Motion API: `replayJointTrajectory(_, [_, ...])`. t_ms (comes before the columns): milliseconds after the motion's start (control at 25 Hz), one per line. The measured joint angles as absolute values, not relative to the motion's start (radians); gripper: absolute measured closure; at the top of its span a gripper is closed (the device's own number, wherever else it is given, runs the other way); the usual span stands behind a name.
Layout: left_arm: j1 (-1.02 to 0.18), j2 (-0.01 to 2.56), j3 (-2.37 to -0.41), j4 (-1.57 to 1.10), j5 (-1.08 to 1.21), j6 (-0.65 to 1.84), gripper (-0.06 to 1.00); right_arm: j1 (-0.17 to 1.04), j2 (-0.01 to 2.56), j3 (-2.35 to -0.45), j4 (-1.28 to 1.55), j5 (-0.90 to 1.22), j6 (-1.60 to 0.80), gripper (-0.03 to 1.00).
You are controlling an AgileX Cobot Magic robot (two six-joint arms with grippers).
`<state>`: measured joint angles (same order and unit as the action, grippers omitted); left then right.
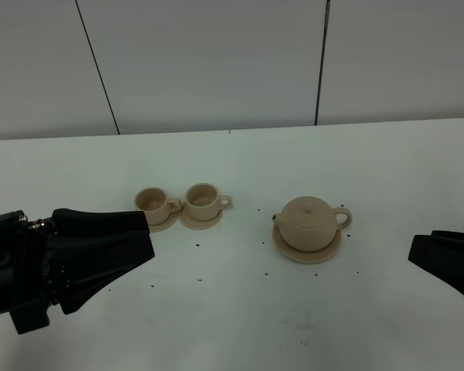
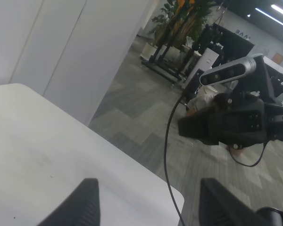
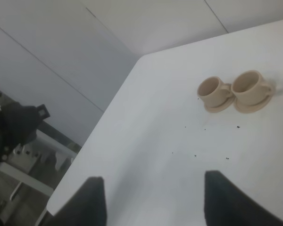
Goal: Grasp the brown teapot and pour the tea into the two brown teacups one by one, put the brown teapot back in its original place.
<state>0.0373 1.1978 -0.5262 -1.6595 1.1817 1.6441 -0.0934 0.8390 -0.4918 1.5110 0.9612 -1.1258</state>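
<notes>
Brown teapot (image 1: 308,222) on wide saucer (image 1: 309,257), two brown teacups (image 1: 203,198) side by side

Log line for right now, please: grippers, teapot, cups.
left gripper: open, empty | right gripper: open, empty | brown teapot: lidded, ungrasped, on wide saucer | teacups: upright, side by side
</notes>
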Motion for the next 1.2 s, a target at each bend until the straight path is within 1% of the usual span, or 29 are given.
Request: replayJointTrajectory(1200, [0.037,1.198,-0.526,-1.659,1.182,1.644,0.41,-0.093,0.839,-0.492,1.51,0.965,-1.126,0.51])
